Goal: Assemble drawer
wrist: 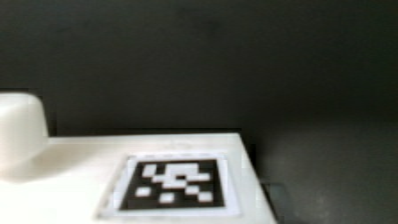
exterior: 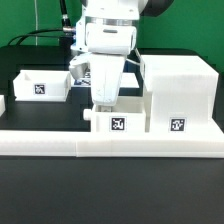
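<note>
A small white tray [exterior: 120, 112] with a square tag and a round knob [exterior: 88, 116] on its front stands in the middle, against the tall white casing [exterior: 180, 92] on the exterior view's right. My gripper [exterior: 104, 100] reaches straight down onto this tray's rim near the knob end. Its fingers merge into one white column, so I cannot tell whether they grip. In the wrist view the tray's tagged face [wrist: 175, 182] fills the lower part, blurred and very close, with the knob [wrist: 18, 135] beside it. No fingers show there. A second tray [exterior: 40, 84] lies at the exterior view's left.
The long low white L-shaped wall [exterior: 110, 146] runs along the front of the parts. The black table [exterior: 110, 195] lies before it. Cables and dark gear stand at the back.
</note>
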Controlling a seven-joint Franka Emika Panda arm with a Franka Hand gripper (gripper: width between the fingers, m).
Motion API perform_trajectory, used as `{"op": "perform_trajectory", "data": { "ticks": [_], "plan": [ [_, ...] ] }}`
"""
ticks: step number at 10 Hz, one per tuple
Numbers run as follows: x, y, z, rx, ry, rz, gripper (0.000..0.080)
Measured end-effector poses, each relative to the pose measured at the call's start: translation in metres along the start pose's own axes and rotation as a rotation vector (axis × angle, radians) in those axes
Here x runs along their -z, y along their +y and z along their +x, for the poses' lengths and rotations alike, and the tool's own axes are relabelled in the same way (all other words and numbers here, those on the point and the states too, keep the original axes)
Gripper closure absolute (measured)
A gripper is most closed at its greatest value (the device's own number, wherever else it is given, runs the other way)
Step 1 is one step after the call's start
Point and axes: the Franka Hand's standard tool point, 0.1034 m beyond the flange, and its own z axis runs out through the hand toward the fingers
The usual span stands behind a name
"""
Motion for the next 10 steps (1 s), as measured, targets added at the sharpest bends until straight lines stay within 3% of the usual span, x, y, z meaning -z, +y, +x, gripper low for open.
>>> {"op": "perform_trajectory", "data": {
  "ticks": [7,10],
  "plan": [
    [0.0001,-0.0003,0.0034,-0.006,0.0,-0.009,0.0757],
    [0.0008,-0.0003,0.0074,-0.026,-0.01,0.012,0.0757]
  ]
}}
